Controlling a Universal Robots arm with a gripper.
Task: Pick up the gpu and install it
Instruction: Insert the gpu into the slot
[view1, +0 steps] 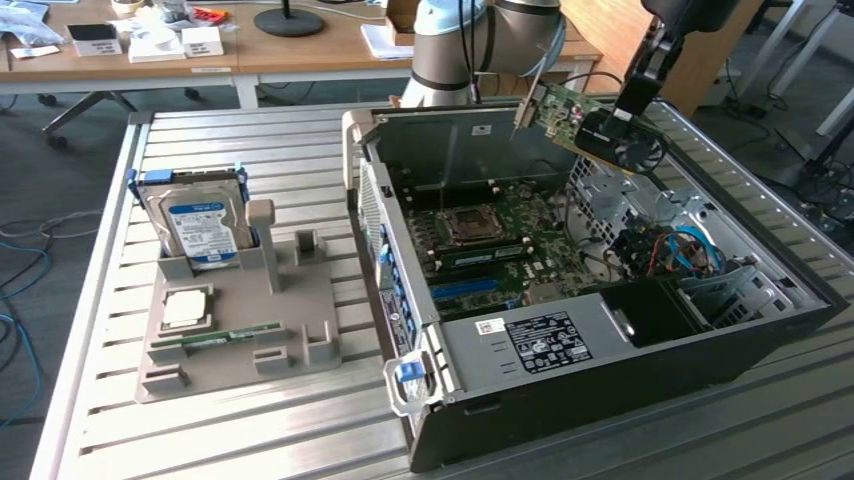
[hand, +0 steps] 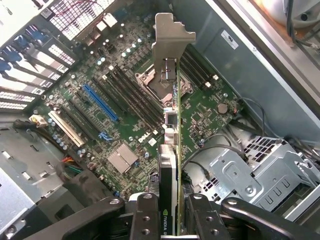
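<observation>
While the jaws press flat against both faces of the gpu, pinching it edge-on near its black cooler, the pick-up half of the job reads as done. Beyond the grip the card runs out to its silver end bracket, which hangs in the air above the motherboard and touches nothing that I can make out. Below it and off to one side lies the blue expansion slot (bare, with no card in it), so the install itself is not yet done. In the exterior view the gpu is tilted over the far rim of the open computer case, well above the board. Farthest from the grip, on the counter, a grey fixture holds a blue-labelled hard drive and a RAM stick.
</observation>
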